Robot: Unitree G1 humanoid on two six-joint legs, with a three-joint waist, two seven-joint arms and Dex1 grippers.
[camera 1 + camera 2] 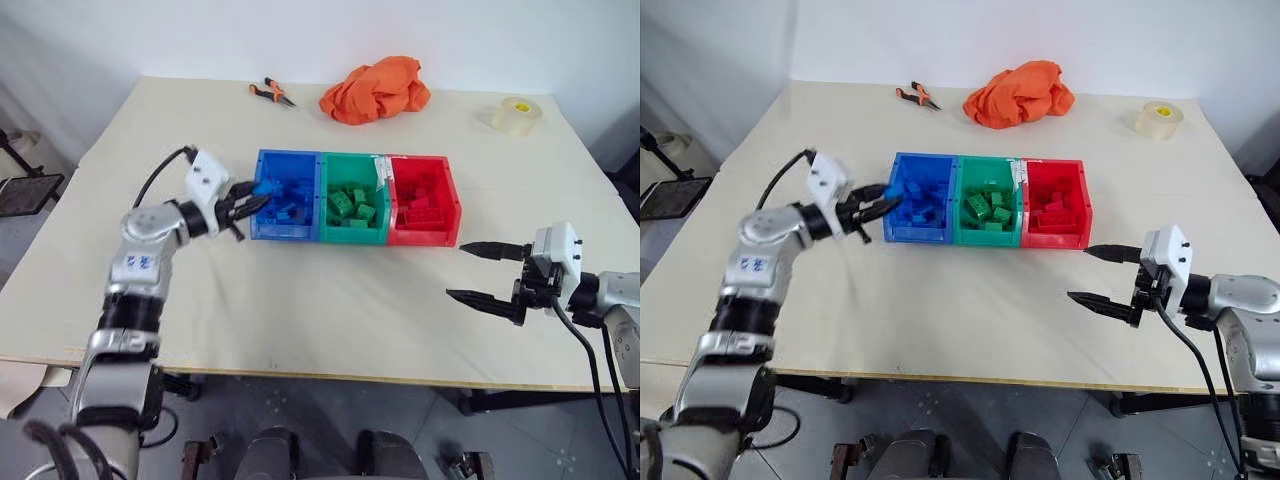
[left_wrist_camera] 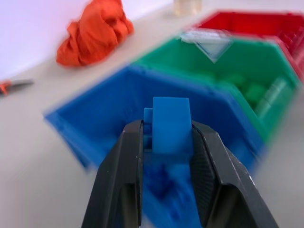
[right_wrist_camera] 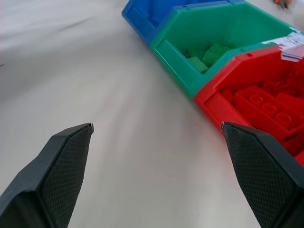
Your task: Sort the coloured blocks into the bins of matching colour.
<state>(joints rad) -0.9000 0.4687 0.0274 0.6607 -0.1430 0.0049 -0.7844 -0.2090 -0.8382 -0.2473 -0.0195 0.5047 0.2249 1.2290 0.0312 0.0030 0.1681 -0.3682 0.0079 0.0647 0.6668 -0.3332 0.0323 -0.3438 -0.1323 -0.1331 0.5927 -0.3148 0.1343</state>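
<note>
A single blue block (image 2: 171, 124) is pinched between the two black fingers of the left gripper (image 1: 258, 197), held in the air at the outer wall of the blue bin (image 1: 262, 228), just over its rim. The three bins stand joined in one row near the middle of the table (image 1: 300, 320): blue, then the green bin (image 1: 350, 236), then the red bin (image 1: 425, 238), running from the robot's left to its right. Each holds a heap of blocks of its own colour; the heaps are too jumbled to count.

The right gripper (image 1: 484, 273) hovers above the table towards its near right corner, a little way from the red bin, its two fingers spread wide with nothing between them.

Along the far edge lie three other things: one pair of orange-handled pliers (image 1: 271, 93), one crumpled orange cloth (image 1: 375, 89) and, towards the far right corner, one roll of clear tape (image 1: 517, 115).
</note>
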